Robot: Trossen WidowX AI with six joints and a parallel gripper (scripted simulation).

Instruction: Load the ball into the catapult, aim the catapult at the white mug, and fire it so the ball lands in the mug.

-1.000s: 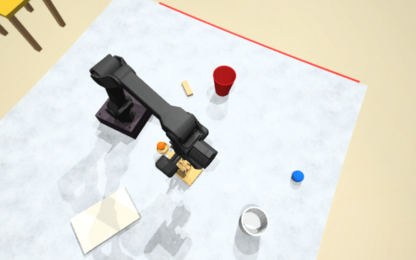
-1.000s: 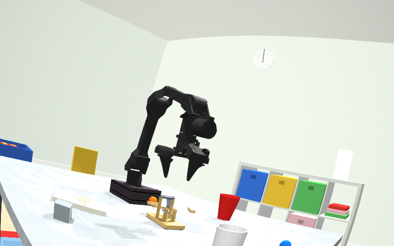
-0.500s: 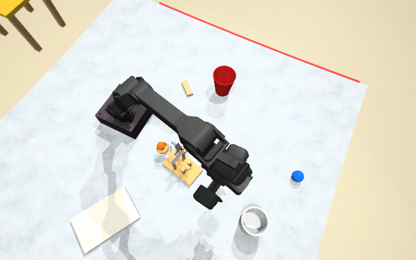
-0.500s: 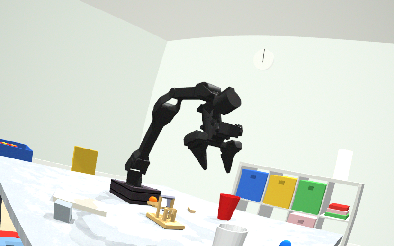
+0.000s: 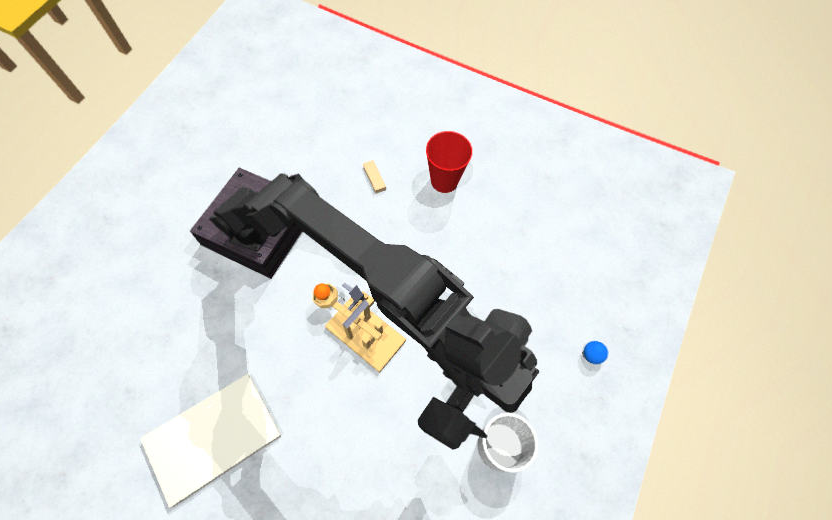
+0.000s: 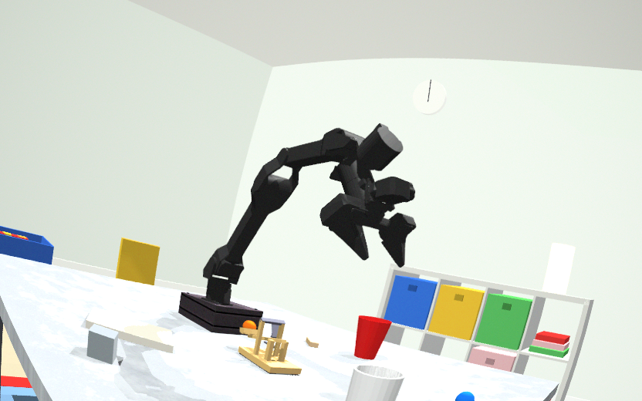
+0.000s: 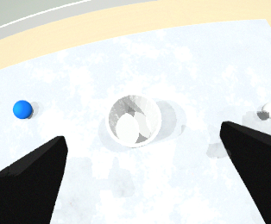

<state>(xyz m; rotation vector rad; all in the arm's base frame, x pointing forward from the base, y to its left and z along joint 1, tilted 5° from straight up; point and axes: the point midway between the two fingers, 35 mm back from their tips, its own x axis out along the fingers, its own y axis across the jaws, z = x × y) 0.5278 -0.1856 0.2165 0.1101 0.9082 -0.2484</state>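
The orange ball (image 5: 321, 291) (image 6: 249, 325) rests in the cup at the arm end of the wooden catapult (image 5: 383, 353) (image 6: 269, 364). The cup end is nearest the robot's base, and the catapult's long axis points roughly toward the white mug (image 5: 508, 443) (image 6: 374, 385) (image 7: 133, 121). The mug stands upright and looks empty in the wrist view. My gripper (image 6: 383, 261) (image 7: 145, 136) is wide open and empty, high above the table near the mug, well away from the catapult. In the top view the arm hides one of its fingers.
A red cup (image 5: 448, 161) (image 6: 370, 337) stands beyond the arm, with a small wooden block (image 5: 374, 176) (image 6: 312, 342) near it. A blue ball (image 5: 595, 352) (image 7: 22, 109) lies beside the mug. A cream board (image 5: 180, 459) and a grey block (image 6: 102, 344) lie on the catapult's other side.
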